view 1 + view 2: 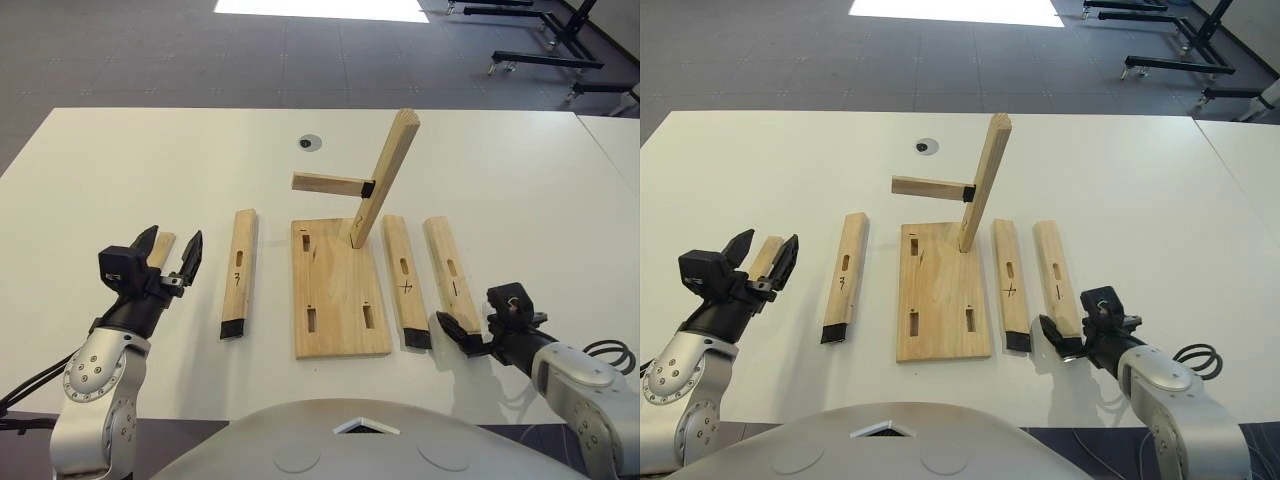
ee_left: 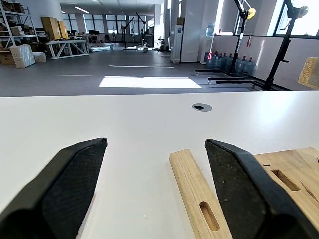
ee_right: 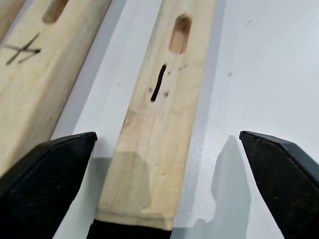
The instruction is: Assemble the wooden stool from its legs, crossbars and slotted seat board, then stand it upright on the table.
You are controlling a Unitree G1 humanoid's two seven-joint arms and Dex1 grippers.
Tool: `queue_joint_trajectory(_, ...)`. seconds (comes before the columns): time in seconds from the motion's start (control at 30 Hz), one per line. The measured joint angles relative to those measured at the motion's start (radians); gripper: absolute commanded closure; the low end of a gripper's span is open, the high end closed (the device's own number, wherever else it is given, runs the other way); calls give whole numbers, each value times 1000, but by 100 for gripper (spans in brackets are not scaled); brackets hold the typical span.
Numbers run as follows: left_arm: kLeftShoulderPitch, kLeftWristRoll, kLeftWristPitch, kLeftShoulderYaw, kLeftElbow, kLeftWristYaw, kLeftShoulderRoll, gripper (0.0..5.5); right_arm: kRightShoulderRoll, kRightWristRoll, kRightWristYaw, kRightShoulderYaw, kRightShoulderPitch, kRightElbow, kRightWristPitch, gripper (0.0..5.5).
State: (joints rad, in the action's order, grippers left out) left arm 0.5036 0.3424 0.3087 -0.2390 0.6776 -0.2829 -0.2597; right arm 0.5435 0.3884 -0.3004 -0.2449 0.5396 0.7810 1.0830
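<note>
The white tabletop [image 1: 120,170] stands on a grey floor [image 1: 120,50] marked by a bright rectangle of light [image 1: 320,8]. Black wheeled frames [image 1: 545,58] stand beyond its far right corner. Shelving [image 2: 14,22] and water bottles [image 2: 232,63] line the hall.

Left hand [image 1: 172,242], right hand [image 3: 168,137], both agape

We saw a standing leg [image 1: 386,175] in the far corner of the seat board [image 1: 340,318], one leg [image 1: 239,272] left of it, inner leg [image 1: 405,280] and outer leg [image 1: 451,270] right.

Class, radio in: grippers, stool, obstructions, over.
Left gripper open; right gripper open astride rightmost black-tipped wooden leg. Tilted wooden leg with crossbar stands in slotted wooden seat board. Adjacent flat leg lies close.
</note>
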Motion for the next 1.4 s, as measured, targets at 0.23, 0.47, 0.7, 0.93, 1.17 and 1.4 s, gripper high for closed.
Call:
queue_joint_trajectory(0.23, -38, 20, 30, 7, 12, 11, -3, 190, 40, -6, -24, 31, -7, -20, -16, 193)
queue_joint_trajectory(0.47, -40, 49, 43, 51, 58, 3, 2, 190, -21, 56, -19, -45, -53, -36, 101, 316)
queue_joint_trajectory(0.7, -77, 91, 34, 8, 16, 3, 7, 190, -137, 83, 21, -124, -236, -214, 50, 349)
queue_joint_trajectory(0.93, -299, 174, 19, -119, -165, -35, -66, 190, -234, 55, 125, -142, -875, -550, -308, 349)
queue_joint_trajectory(1.17, -600, 343, 25, -193, -347, -239, -235, 190, -226, 243, -162, -66, -1213, -527, -551, 349)
queue_joint_trajectory(1.4, -673, 642, 206, -181, -332, -624, -444, 190, -144, 326, -446, 137, -1160, -392, -550, 349)
